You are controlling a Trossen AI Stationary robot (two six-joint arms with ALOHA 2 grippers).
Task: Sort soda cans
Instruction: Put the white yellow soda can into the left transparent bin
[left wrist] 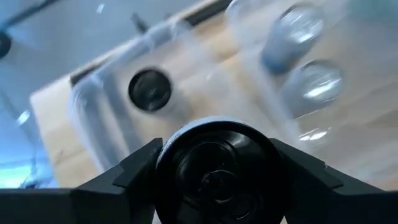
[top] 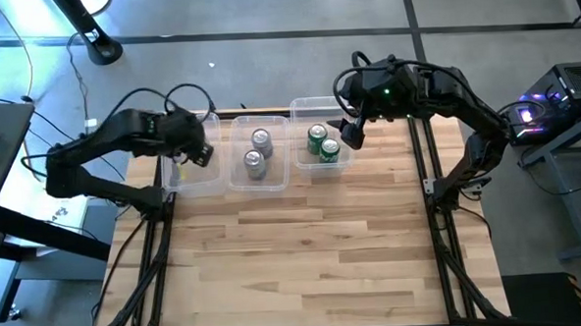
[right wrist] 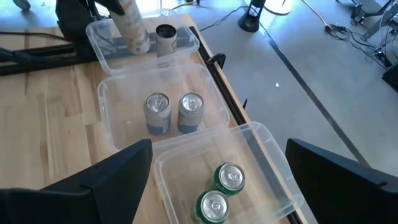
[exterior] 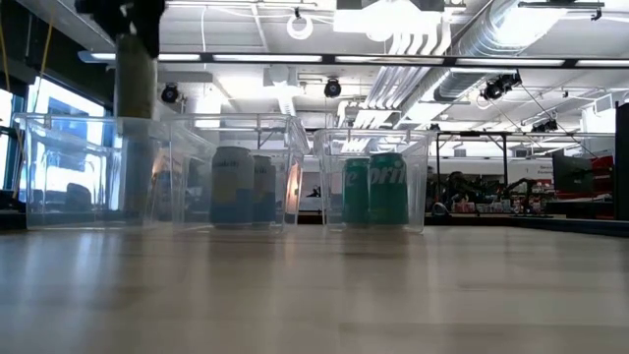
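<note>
A: Left gripper [left wrist: 217, 180]: the jaws are closed about halfway on a can [left wrist: 217, 171], held from both sides by its wall, dark top toward the wrist camera. In the low view the can [exterior: 136, 88] is seen upright, hung above the left bin [exterior: 59, 172], bottom at about rim height.

B: Why is it held upright?

A: Judged: so it can be set down standing beside the black can [right wrist: 166, 38] already in that bin. That can is also seen past the held one, in the bin [left wrist: 93, 99].

B: Right gripper?

A: The right gripper [top: 353, 133] is spread wide and nothing is held. It is parked just beside the right bin [top: 313, 105], over its outer edge. Judged idle.

B: The other cans?

A: Two silver cans [top: 259, 151] are stood together in the middle bin [top: 242, 175]. Two green cans [top: 323, 144] are stood touching in the right bin. One colour per bin is the evident rule. The table [top: 295, 261] carries no loose cans.

B: Progress?

A: Five cans are binned; the sixth is not yet released. Judged near the end. A tilt on release could knock over the neighbour.
</note>
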